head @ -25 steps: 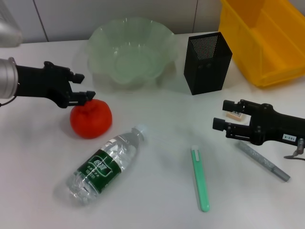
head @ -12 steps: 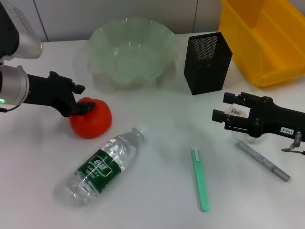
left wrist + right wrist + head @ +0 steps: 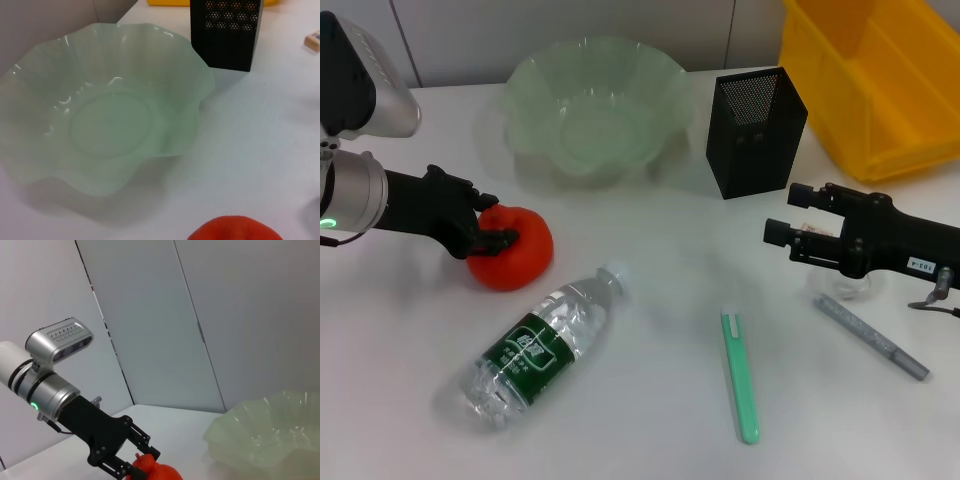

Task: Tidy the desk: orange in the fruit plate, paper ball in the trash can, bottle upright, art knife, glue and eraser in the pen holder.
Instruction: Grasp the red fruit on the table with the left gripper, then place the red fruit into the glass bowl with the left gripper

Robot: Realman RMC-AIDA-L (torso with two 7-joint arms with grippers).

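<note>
The pen holder [image 3: 756, 132] is taken as the landmark, standing upright on the table [image 3: 650, 330]. Far to its left and nearer the robot, the orange [image 3: 512, 247] is not yet clasped at its upper left side by the fingers of the left gripper [image 3: 488, 222], which are spread around the fruit's top. Just left of the pen holder, the fruit plate [image 3: 595, 105] is seen. The bottle [image 3: 542, 343] is laid on its side well to the front-left of the pen holder, cap pointed toward it. A green art knife [image 3: 740, 374] is laid in front of the pen holder. The right gripper [image 3: 786, 222] is held just front-right of the pen holder, fingers parted. A grey pen-like stick [image 3: 870, 336] is laid below it. The trash can [image 3: 875, 75] is found right of the pen holder.
</note>
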